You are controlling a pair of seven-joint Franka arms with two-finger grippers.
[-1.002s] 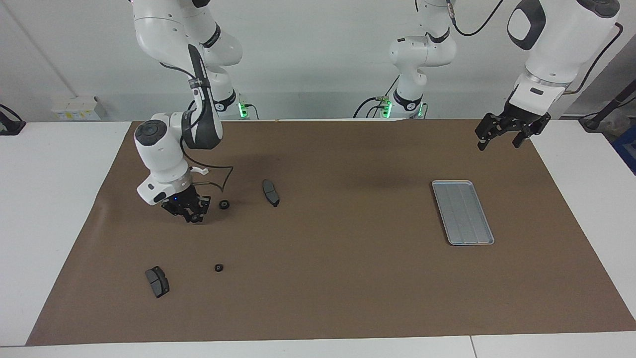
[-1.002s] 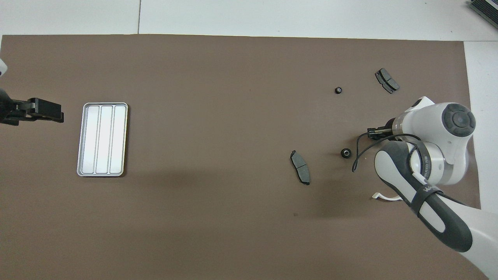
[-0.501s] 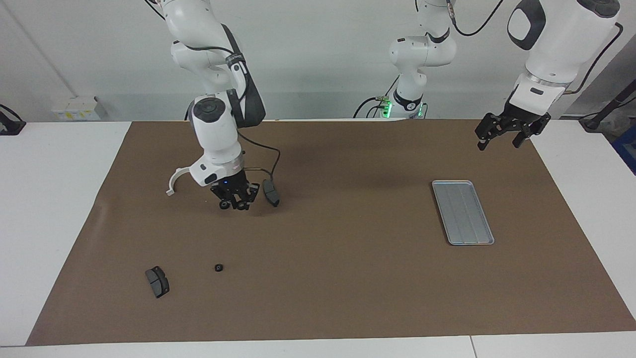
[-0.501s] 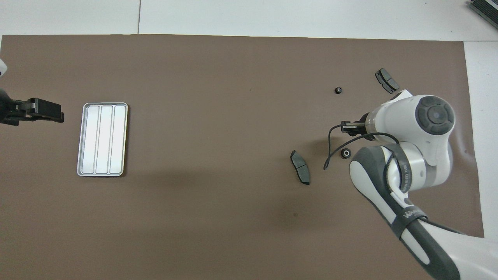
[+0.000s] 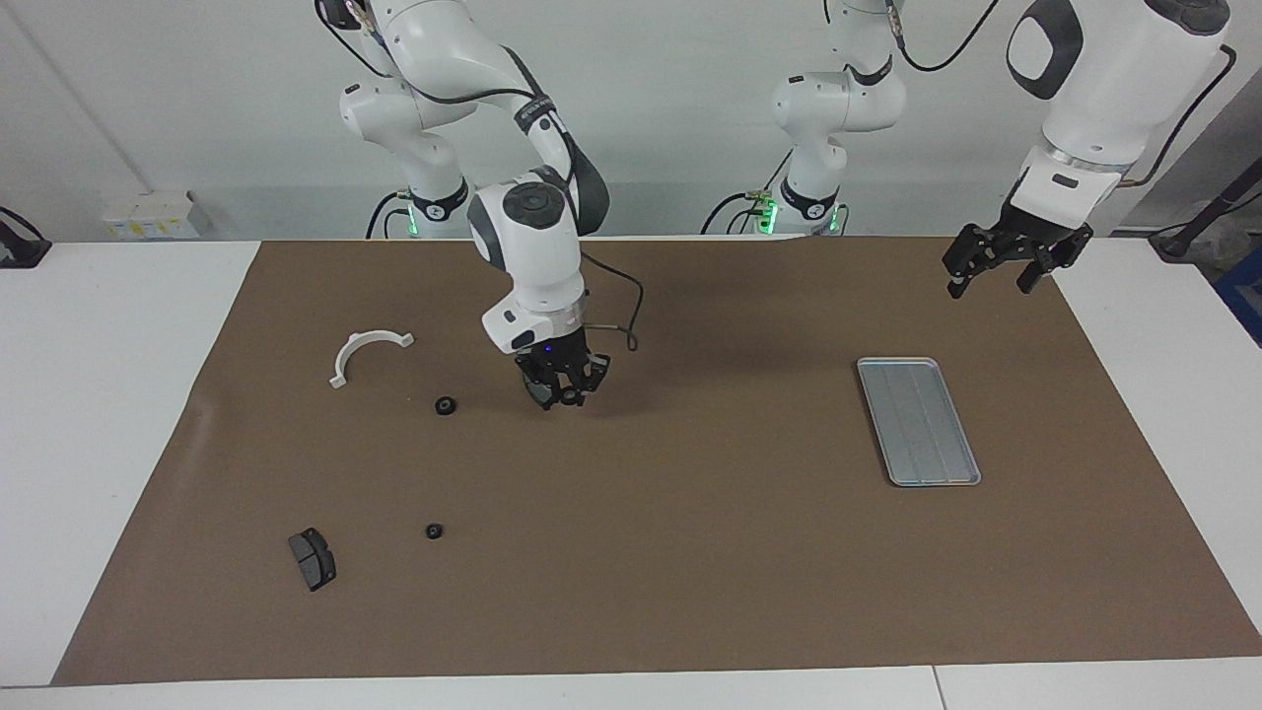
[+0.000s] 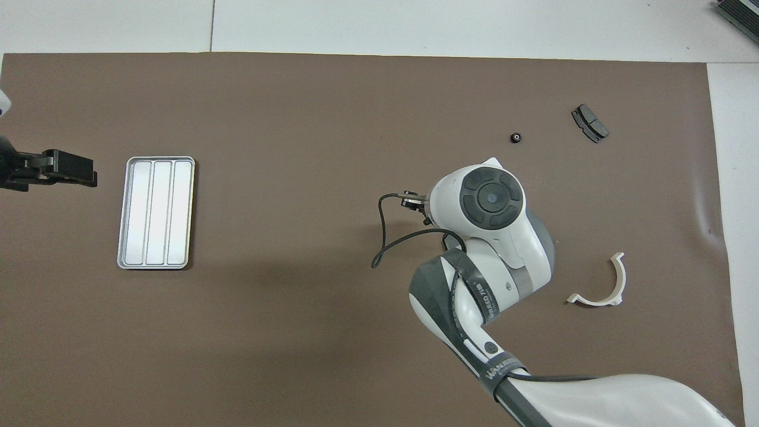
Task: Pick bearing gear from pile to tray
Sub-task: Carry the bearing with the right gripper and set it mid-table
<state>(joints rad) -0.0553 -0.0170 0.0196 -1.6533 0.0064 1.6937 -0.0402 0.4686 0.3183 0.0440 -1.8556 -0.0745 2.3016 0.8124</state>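
Observation:
The pile is scattered at the right arm's end of the brown mat: a black gear (image 5: 446, 405), a smaller gear (image 5: 434, 531) (image 6: 516, 137), a dark grey pad (image 5: 313, 558) (image 6: 589, 123) and a white curved bracket (image 5: 365, 350) (image 6: 602, 284). My right gripper (image 5: 564, 390) hangs low over the mat beside the nearer gear, toward the middle of the table. In the overhead view its own wrist (image 6: 492, 198) hides it and the nearer gear. The silver tray (image 5: 917, 419) (image 6: 155, 212) lies empty at the left arm's end. My left gripper (image 5: 991, 281) (image 6: 71, 169) waits open, raised beside the tray.
The brown mat (image 5: 690, 552) covers most of the white table (image 5: 99, 394). A black cable (image 6: 385, 237) loops from the right wrist over the mat. A long bare stretch of mat lies between the right gripper and the tray.
My right arm has swung from beside the nearer gear toward the middle of the table, uncovering the white bracket. Both gears on the mat stay put. The left arm has not moved.

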